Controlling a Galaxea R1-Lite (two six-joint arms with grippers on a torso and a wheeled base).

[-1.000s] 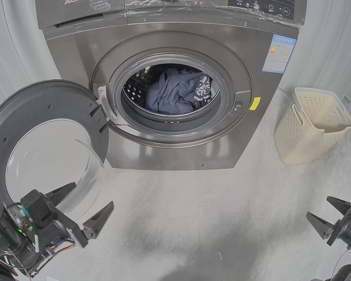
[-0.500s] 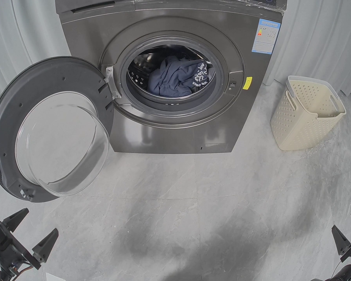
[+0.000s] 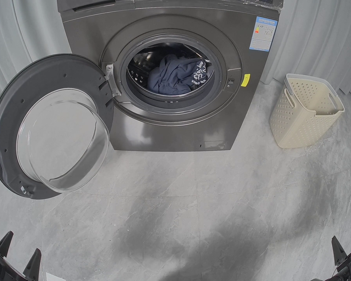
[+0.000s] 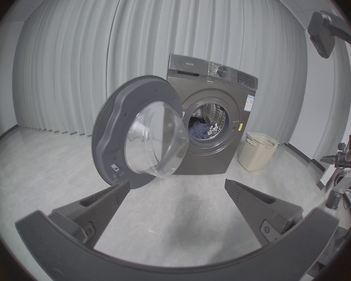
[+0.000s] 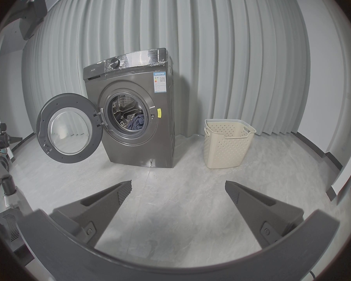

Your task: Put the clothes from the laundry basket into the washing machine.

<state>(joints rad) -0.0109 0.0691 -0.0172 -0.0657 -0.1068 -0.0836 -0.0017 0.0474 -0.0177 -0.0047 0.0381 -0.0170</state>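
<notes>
Head view, clothes (image 3: 175,76) sat inside washing machine (image 3: 163,137), laundry basket (image 3: 296,125) at its three o'clock, left gripper (image 4: 176,183), right gripper (image 5: 176,184) gaped wide, empty.

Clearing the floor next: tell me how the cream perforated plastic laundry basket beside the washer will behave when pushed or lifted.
The cream perforated plastic laundry basket looks empty and thin-walled, so probably light. On the smooth grey tiled floor it would likely slide; pushed near its rim, it might tip. Its holed walls probably flex.
</notes>
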